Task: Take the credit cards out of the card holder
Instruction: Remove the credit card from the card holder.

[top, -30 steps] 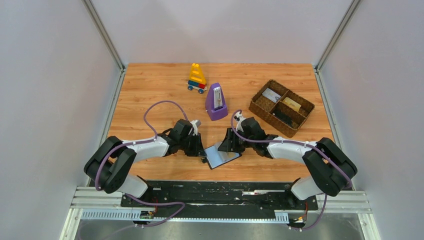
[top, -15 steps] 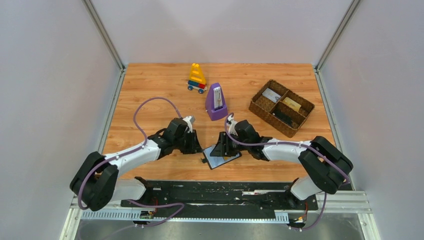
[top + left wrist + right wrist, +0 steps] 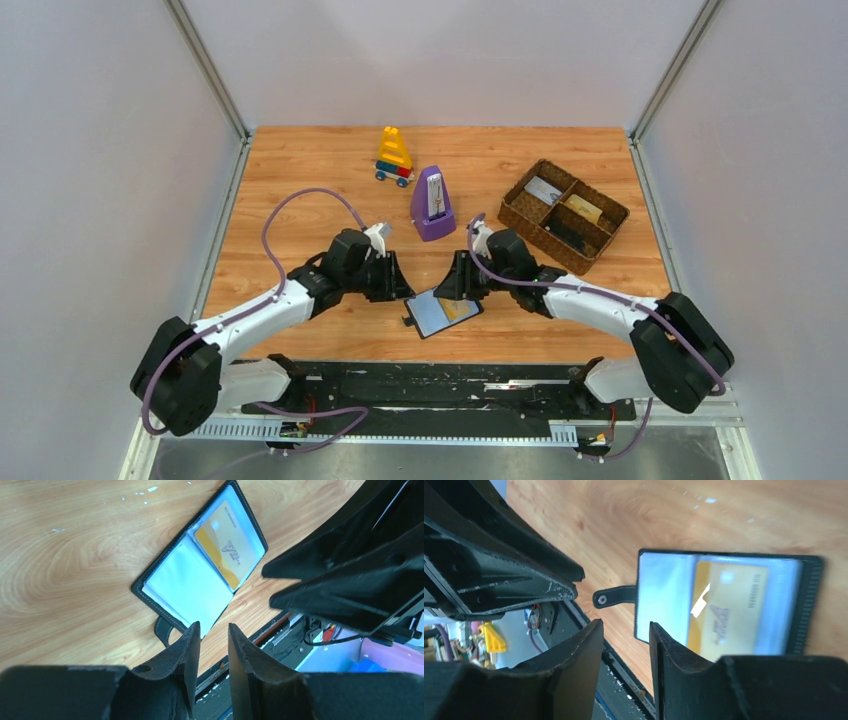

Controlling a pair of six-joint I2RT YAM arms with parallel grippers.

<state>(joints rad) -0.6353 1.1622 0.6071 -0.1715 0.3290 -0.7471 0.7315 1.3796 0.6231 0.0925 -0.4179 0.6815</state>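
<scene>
Card holder (image 3: 436, 315) lies open and flat at mid near edge of table (image 3: 300, 180). Yellow card (image 3: 228, 550) sits sleeved inside. Judged thin, stiff, slick: pinch an exposed edge. Left gripper (image 3: 214, 627) and right gripper (image 3: 626, 625) hover narrowly parted, empty.

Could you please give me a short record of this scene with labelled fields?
card holder: open flat on the table
yellow card: inside holder's clear sleeve
left gripper: narrowly parted, empty, not touching holder
right gripper: narrowly parted, empty, not touching holder
also present: purple metronome, block toy, woven tray
</scene>
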